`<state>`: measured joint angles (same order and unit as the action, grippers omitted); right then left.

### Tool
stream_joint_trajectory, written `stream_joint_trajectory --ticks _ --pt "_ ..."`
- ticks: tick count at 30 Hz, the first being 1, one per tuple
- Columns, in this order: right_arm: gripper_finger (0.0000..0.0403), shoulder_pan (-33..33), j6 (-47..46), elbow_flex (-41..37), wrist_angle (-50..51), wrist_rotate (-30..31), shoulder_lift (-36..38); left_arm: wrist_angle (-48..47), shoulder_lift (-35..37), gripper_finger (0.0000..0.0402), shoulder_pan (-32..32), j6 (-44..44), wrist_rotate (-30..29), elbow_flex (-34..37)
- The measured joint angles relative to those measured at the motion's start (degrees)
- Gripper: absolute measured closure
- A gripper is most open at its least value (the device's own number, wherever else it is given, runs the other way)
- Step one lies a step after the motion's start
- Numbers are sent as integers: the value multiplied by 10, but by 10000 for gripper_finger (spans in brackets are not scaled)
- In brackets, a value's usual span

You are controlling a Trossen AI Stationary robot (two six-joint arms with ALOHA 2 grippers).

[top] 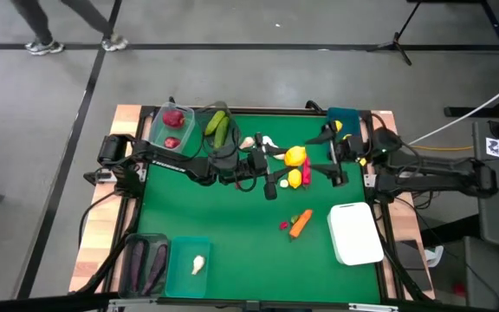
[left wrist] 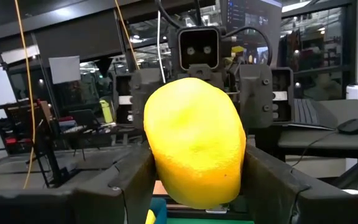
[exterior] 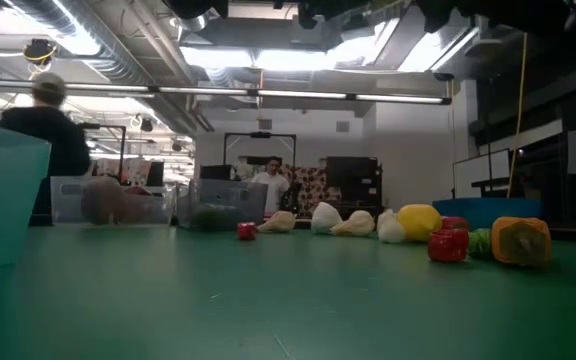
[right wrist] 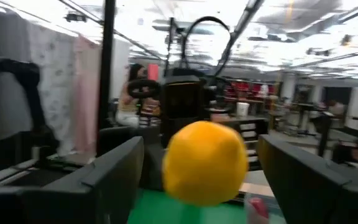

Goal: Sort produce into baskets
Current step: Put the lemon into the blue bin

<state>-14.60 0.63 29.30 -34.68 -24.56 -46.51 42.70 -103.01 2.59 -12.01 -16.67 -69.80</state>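
A yellow lemon [left wrist: 194, 146] is held between the fingers of the left gripper [top: 277, 159], raised over the middle of the green surface [top: 232, 225]. The right gripper [top: 312, 161] is met face to face with it, its fingers spread wide on either side of the same lemon and not seen to be pressed against it. A second lemon [top: 294, 178] is seen just nearer on the surface, with a red piece beside it. Garlic bulbs [top: 265, 140] are scattered at the far middle. A carrot [top: 300, 224] and a small red piece [top: 284, 225] are laid near the white tray [top: 355, 232] at the near right. Red fruits are kept in the clear tub [top: 173, 126] at the far left, cucumbers [top: 219, 126] beside it. Eggplants are lodged in the grey tub [top: 144, 263] at the near left, one garlic bulb in the teal tub [top: 189, 267]. A blue tub [top: 343, 120] is set at the far right.
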Motion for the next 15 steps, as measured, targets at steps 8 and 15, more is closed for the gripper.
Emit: stream_joint_trajectory --ticks 8,15 --pt "44 11 14 11 5 21 -35 0 0 196 0 0 0 0" --pt "44 11 18 11 0 21 -41 0 0 195 0 -1 0 0"
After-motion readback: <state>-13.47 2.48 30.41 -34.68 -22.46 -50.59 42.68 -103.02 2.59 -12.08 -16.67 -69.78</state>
